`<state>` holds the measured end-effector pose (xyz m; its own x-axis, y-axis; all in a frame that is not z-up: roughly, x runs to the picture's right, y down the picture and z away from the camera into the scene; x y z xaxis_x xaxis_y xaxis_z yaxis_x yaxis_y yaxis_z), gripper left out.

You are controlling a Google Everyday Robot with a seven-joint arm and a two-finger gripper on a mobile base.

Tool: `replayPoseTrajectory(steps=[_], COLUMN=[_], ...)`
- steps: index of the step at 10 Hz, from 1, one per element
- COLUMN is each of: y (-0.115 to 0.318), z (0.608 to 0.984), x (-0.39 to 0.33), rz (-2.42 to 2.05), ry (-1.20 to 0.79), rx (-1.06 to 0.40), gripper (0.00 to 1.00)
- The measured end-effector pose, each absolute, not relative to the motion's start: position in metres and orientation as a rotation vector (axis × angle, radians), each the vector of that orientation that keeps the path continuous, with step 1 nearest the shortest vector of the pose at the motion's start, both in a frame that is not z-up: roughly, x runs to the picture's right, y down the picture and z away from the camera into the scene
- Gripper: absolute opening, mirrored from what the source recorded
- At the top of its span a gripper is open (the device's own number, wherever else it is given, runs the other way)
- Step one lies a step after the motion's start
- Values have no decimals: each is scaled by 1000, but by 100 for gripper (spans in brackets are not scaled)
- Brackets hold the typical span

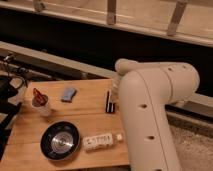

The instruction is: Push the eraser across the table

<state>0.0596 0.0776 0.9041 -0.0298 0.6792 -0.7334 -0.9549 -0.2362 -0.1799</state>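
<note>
1. My gripper (109,102) sits by the table's (90,119) right edge; the arm (152,117) walls off that side.
2. Cup (41,105) near the left edge, bowl (60,141) and bottle (101,140) along the front.
3. Bare wood between eraser (68,93) and gripper.

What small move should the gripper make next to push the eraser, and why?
Probably ease the gripper sideways toward the blue eraser: it hangs low over the wooden table, apart from the eraser, with only bare wood between them, so making contact comes first.

White arm (150,105) over a wooden table (85,115).
The gripper (109,102) hangs low at the table's right, apart from the blue eraser (68,93); a cup (41,105), black bowl (60,141) and lying bottle (101,141) are nearby.
</note>
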Motion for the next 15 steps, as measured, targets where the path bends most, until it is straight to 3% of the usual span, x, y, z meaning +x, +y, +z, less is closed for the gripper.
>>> replayPoseTrajectory(steps=[4, 10, 15], y=[100, 87, 103], z=[922, 919, 936], x=[88, 109, 93], rz=[1682, 1746, 1720], ry=[464, 469, 481], rx=[-863, -813, -885], gripper=[1, 1, 1])
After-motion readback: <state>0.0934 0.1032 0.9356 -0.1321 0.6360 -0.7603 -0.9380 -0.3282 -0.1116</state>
